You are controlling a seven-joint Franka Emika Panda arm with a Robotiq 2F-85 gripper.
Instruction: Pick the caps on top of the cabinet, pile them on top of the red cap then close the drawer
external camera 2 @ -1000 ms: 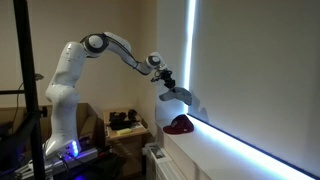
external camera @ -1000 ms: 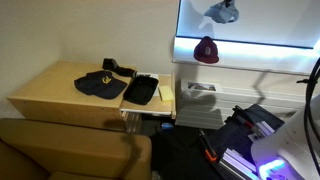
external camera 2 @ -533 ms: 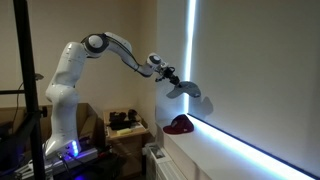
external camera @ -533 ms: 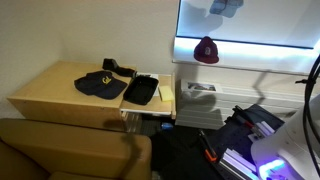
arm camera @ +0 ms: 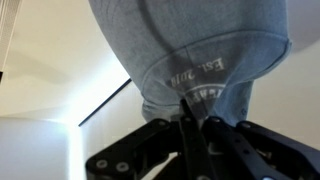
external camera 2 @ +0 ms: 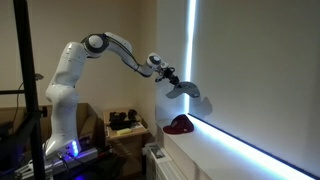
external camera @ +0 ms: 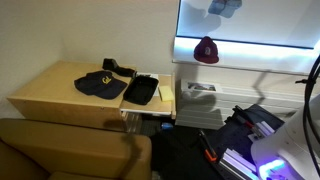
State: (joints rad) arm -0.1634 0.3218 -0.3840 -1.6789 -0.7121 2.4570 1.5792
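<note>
My gripper [external camera 2: 170,80] is shut on the light blue cap [external camera 2: 186,90] and holds it in the air above the dark red cap [external camera 2: 180,125], which sits on the white ledge. In the wrist view the light blue cap [arm camera: 190,55] hangs from my closed fingers [arm camera: 193,125]. In an exterior view the blue cap [external camera: 223,7] is at the top edge, above the red cap [external camera: 206,49]. The dark navy cap [external camera: 100,84] lies on the pale wood cabinet [external camera: 45,92]. The drawer [external camera: 141,90] with a black tray inside stands open.
A small black blocky object [external camera: 110,68] sits at the back of the cabinet top. A brown leather seat [external camera: 60,150] is in front of the cabinet. A bright window runs along the white ledge [external camera 2: 230,150]. The robot base [external camera 2: 60,120] stands beside the cabinet.
My gripper has lifted the light blue cap a little higher and further over the ledge above the red cap. It is still moving.
</note>
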